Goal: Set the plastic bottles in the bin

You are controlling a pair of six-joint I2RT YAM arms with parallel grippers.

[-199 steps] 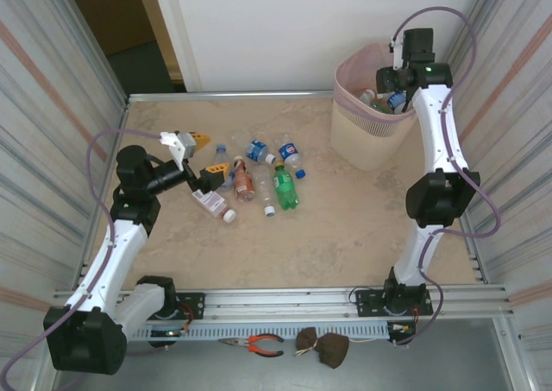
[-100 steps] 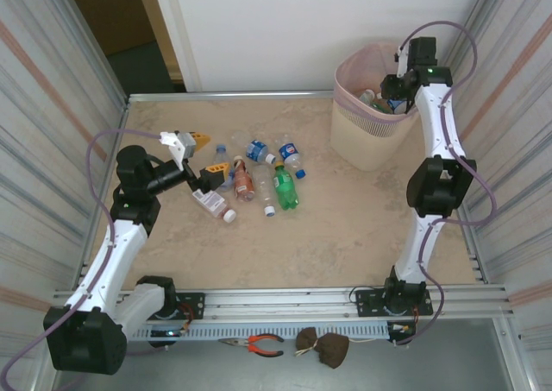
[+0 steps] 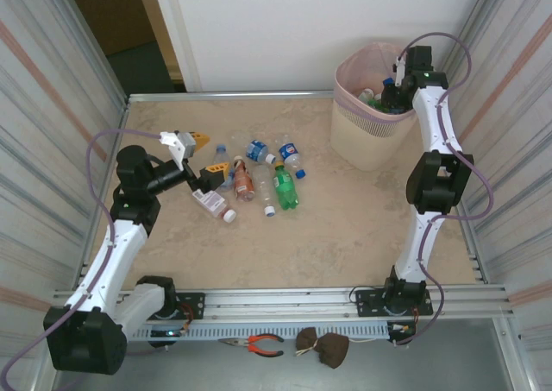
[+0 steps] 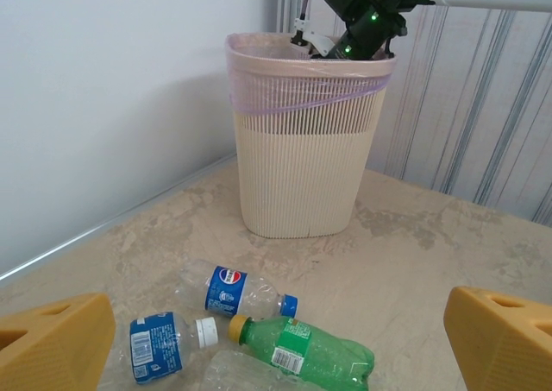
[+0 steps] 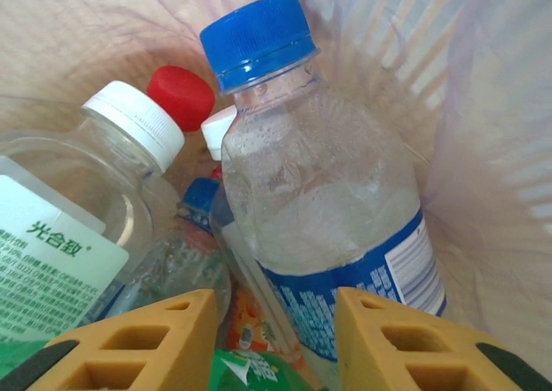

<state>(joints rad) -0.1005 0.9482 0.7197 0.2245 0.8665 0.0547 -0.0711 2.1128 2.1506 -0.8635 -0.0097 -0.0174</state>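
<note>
Nearest the arm bases, the left hand (image 3: 207,156) is where it was a second ago. Its yellow fingers (image 4: 52,343) are spread fully apart and hold nothing. Just ahead of it, the heap of loose bottles on the beige marbled counter (image 3: 345,227) has not shifted either. Closest beyond its fingers lie a green plastic bottle with a yellow cap (image 4: 302,350) and a clear plastic bottle with a blue label and white cap (image 4: 159,346). Just past those is a clear plastic bottle with a blue label and blue cap (image 4: 237,292).

Well beyond that hand, the pale pink ribbed plastic bin (image 4: 302,175) stands upright at the counter's far corner, and the change is there. The right hand (image 3: 392,91) has dropped from above the rim into the bin's mouth, and its fingers have drawn closer together. From its own wrist a moderate gap shows between them with nothing plainly in it; whether they pinch anything I cannot tell. Directly below this hand lie bottles already binned: a clear bottle with a blue cap and blue-and-white label (image 5: 319,218) and, to its left, a clear bottle with a white cap and white label (image 5: 95,218). A red cap (image 5: 179,93) shows behind them.

This looks like a reach towards the bottles already in the bin. Several bottles are in and a heap still waits, so the task seems partway done.
</note>
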